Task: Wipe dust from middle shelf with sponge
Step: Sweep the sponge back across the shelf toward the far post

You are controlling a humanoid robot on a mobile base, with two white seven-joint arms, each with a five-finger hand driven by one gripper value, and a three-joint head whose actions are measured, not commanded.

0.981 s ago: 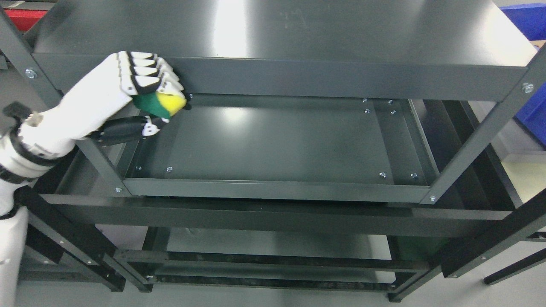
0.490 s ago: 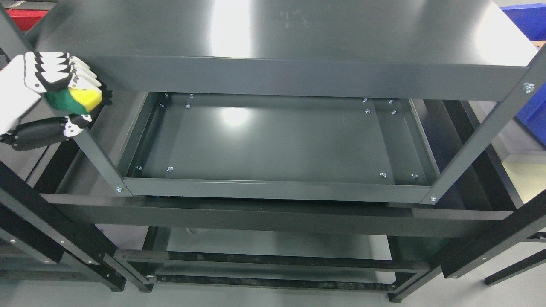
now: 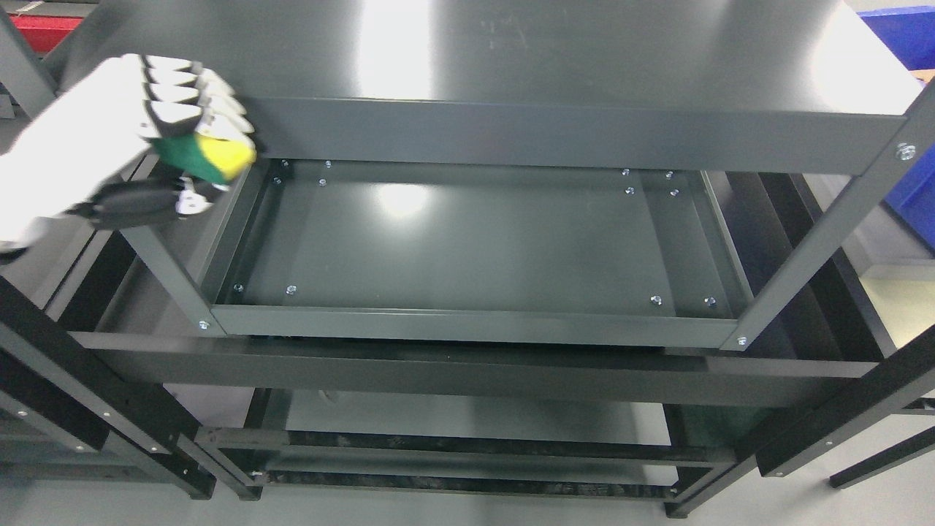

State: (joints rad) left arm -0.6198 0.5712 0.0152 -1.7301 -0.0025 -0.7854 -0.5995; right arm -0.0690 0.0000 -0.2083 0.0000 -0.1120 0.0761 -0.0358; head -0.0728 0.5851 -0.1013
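My left hand [image 3: 182, 142] comes in from the left edge, white with black joints, and is shut on a yellow and green sponge [image 3: 208, 157]. It is held at the left front corner of the dark grey rack, in front of the top shelf's edge [image 3: 511, 135] and above the left rim of the middle shelf [image 3: 467, 241]. The sponge is off the middle shelf's surface. The right hand is out of view.
The rack's slanted uprights [image 3: 164, 274] [image 3: 825, 241] frame the middle shelf on both sides. Lower shelves and crossbars [image 3: 467, 372] lie below. A blue bin [image 3: 906, 36] shows at the right edge and a red object [image 3: 36, 25] at the top left.
The left hand with the sponge drew back left, out past the rack's left upright, and has now come back right and up to the front left corner.
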